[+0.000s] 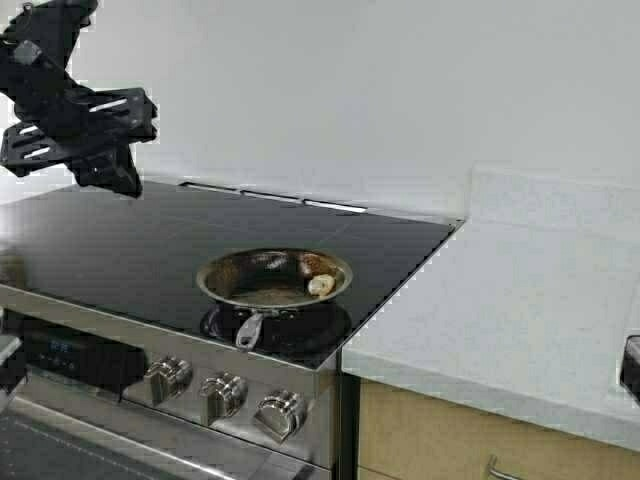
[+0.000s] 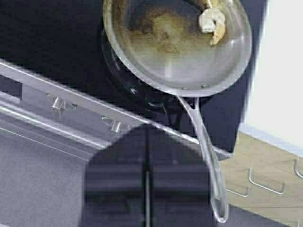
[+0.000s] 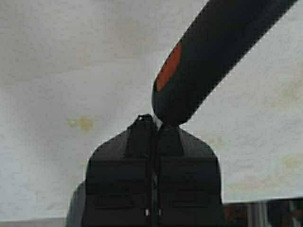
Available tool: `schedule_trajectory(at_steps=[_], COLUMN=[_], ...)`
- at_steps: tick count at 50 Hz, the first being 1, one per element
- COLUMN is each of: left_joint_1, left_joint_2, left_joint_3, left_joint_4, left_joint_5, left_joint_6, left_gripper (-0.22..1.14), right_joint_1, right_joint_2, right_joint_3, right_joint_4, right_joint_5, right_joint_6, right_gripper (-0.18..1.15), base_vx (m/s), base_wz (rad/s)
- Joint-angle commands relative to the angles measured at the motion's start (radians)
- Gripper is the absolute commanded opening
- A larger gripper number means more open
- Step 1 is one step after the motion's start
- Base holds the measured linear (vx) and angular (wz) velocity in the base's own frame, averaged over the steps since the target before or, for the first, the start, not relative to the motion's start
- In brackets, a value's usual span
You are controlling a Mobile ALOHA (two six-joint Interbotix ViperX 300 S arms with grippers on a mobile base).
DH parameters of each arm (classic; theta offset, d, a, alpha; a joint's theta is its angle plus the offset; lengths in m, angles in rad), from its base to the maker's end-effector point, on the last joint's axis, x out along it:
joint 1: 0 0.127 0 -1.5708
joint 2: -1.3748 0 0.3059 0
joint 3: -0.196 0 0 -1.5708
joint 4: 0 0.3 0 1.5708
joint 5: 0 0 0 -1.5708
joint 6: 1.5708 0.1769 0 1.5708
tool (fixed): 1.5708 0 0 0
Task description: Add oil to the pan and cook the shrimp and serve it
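The shrimp (image 1: 320, 285) is seen in the pan (image 1: 274, 277) at the cooktop's (image 1: 120, 240) front right corner, cooking judged underway; a dark-handled tool (image 3: 213, 56) (probably for stirring) lies beneath the right gripper (image 3: 152, 124), the left gripper (image 2: 147, 142) clenched empty.

pan (image 1: 275, 277): steel, browned inside | shrimp (image 1: 321, 285): pale | cooktop (image 1: 120, 240): black
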Motion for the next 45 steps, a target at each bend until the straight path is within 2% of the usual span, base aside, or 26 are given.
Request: schedule_trajectory(at_steps=[1, 10, 14, 17, 24, 28, 45], left_joint_1=[-0.002, -0.002, -0.002, -0.002, -0.002, -0.002, -0.002], left_joint_2=[-0.011, -0.011, -0.009, -0.009, -0.009, -0.009, -0.008], left_joint_3=[-0.012, -0.012, -0.012, -0.012, -0.011, -0.011, -0.012], left_joint_4=[-0.002, -0.002, -0.002, -0.002, -0.002, -0.002, -0.002], left_joint_5=[-0.003, -0.003, -0.005, -0.003, -0.003, -0.003, -0.003], left_joint_6=[0.002, 0.002, 0.002, 0.002, 0.002, 0.002, 0.0], left_gripper=[0.06, 0.06, 0.06, 0.06, 0.06, 0.06, 0.06], right_joint_1=[-0.003, -0.003, -0.005, -0.005, -0.003, -0.003, -0.003], right_joint_2=[0.002, 0.003, 0.009, 0.015, 0.028, 0.037, 0.035], right_joint_3=[-0.021, -0.035, -0.055, -0.069, -0.087, -0.097, -0.112], right_joint_4=[-0.005, -0.005, -0.005, -0.005, -0.003, -0.003, -0.003], right_joint_5=[0.012, 0.003, 0.003, 0.003, 0.011, 0.023, 0.032], right_joint_6=[-0.003, -0.003, -0.003, 0.0, 0.005, 0.005, 0.006], right_gripper=[0.07, 0.09, 0.19, 0.34, 0.83, 1.02, 1.02], base_vx=[0.0, 0.0, 0.0, 0.0, 0.0, 0.0, 0.0], base_wz=[0.0, 0.0, 0.0, 0.0, 0.0, 0.0, 0.0])
